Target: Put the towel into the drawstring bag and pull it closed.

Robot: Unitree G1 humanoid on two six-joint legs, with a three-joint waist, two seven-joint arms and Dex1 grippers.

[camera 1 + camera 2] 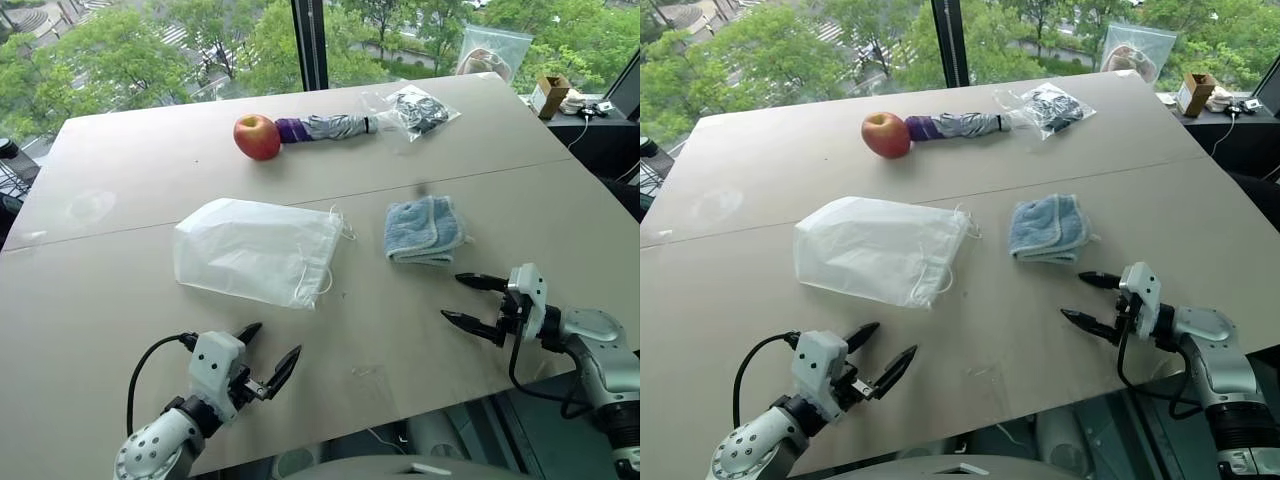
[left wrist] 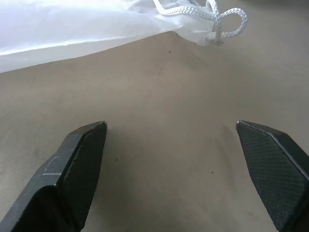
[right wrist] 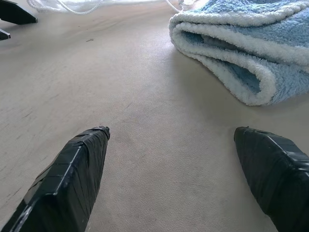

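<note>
One towel [image 1: 425, 229], one drawstring bag [image 1: 255, 250], one apple [image 1: 257, 137], one folded umbrella [image 1: 325, 127] and one clear zip bag [image 1: 417, 110] are counted on the table [image 1: 120, 300]. Bare tabletop is left between bag and towel and along the near edge, where the left gripper [image 1: 266, 360] and right gripper [image 1: 463, 300] are held — both spread wide, nothing grasped. The towel is seen folded, light blue, fluffy; the bag lies flat, its cords at the mouth facing the towel.

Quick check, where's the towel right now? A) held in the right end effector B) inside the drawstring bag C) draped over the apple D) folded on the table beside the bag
D: the towel lies folded on the table, apart from the drawstring bag, with the open right end effector short of it.
</note>
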